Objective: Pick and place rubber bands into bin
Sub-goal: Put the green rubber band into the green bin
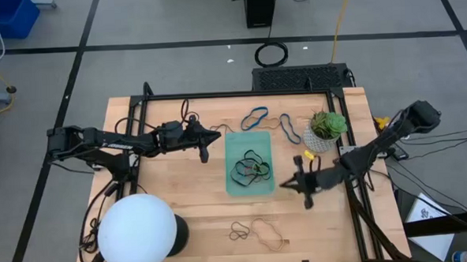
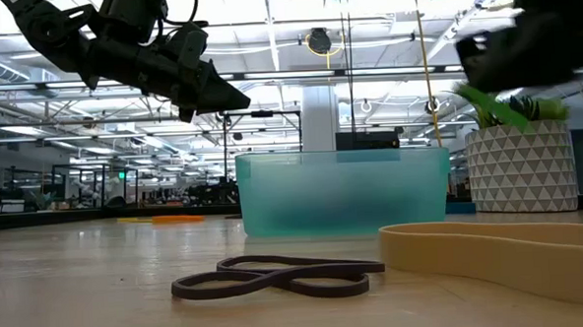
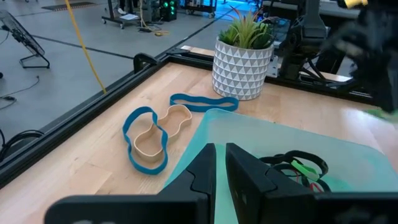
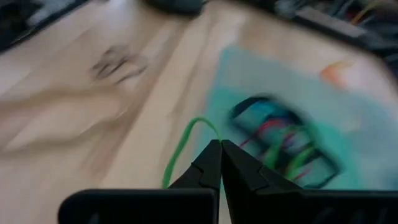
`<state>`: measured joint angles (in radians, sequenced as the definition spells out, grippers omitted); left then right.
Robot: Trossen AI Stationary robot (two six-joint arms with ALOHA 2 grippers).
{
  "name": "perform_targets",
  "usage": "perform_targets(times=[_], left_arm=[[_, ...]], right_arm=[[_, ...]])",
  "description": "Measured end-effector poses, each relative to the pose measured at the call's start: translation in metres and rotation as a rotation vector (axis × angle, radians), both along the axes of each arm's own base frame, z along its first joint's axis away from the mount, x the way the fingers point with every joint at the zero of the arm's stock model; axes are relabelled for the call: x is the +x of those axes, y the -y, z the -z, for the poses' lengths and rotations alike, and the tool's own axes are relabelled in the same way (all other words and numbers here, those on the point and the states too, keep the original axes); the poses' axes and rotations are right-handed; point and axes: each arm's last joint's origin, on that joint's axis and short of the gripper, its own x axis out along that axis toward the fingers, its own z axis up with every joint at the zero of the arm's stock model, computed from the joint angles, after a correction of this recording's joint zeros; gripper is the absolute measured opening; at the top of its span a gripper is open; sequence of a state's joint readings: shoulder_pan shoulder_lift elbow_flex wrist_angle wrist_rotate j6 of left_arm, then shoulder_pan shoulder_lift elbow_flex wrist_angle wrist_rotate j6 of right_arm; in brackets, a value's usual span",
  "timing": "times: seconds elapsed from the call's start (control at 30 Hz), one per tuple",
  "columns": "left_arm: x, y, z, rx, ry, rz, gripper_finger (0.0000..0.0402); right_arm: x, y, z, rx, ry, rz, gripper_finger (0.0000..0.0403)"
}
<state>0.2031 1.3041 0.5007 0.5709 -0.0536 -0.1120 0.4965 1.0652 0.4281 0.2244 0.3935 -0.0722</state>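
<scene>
Just beside the bin's (image 1: 248, 146) right edge, the right claw (image 4: 220, 148) hangs above the tabletop (image 1: 181, 204), pinched on a green rubber band (image 4: 181, 144). The left claw (image 3: 220, 160), fingers nearly together and empty, hovers at the bin's left rim. Several bands (image 1: 249, 170) lie inside; others are scattered on the wood.

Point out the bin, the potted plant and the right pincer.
bin (image 1: 236, 143): high view, bare floor near its far end.
potted plant (image 1: 326, 128): high view, its leafy top.
right pincer (image 4: 220, 148): right wrist view, where its closed tips meet, gripping a green rubber band (image 4: 184, 142).
</scene>
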Motion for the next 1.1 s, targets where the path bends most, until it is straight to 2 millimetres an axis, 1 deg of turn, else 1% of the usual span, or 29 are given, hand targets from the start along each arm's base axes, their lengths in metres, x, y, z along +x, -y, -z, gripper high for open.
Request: perform_targets(times=[0.13, 0.23, 0.3, 0.4, 0.47, 0.57, 0.73, 0.83, 0.93, 1.1], left_arm=[[0.0, 0.0, 0.0, 0.0, 0.0, 0.0, 0.0042], [0.0, 0.0, 0.0, 0.0, 0.0, 0.0, 0.0042], [0.0, 0.0, 0.0, 0.0, 0.0, 0.0, 0.0042], [0.0, 0.0, 0.0, 0.0, 0.0, 0.0, 0.0042], [0.0, 0.0, 0.0, 0.0, 0.0, 0.0, 0.0042], [0.0, 0.0, 0.0, 0.0, 0.0, 0.0, 0.0042], [0.0, 0.0, 0.0, 0.0, -0.001, 0.0, 0.0042], [0.0, 0.0, 0.0, 0.0, -0.002, 0.0, 0.0042], [0.0, 0.0, 0.0, 0.0, -0.002, 0.0, 0.0042], [0.0, 0.0, 0.001, -0.001, -0.008, 0.0, 0.0042]], right_arm=[[0.013, 0.016, -0.024, -0.07, 0.082, 0.047, 0.0], [0.025, 0.022, -0.041, -0.123, 0.118, -0.003, 0.0], [0.035, 0.026, -0.051, -0.137, 0.111, -0.021, 0.0], [0.05, 0.033, -0.058, -0.145, 0.051, 0.014, 0.0], [0.061, 0.038, -0.059, -0.135, 0.012, 0.049, 0.0], [0.075, 0.043, -0.049, -0.131, -0.052, 0.087, 0.0], [0.09, 0.05, -0.02, -0.148, -0.168, 0.118, 0.0], [0.096, 0.051, -0.002, -0.145, -0.233, 0.132, 0.0], [0.102, 0.051, 0.011, -0.15, -0.269, 0.135, 0.0], [0.106, 0.05, 0.028, -0.16, -0.317, 0.133, 0.0]])
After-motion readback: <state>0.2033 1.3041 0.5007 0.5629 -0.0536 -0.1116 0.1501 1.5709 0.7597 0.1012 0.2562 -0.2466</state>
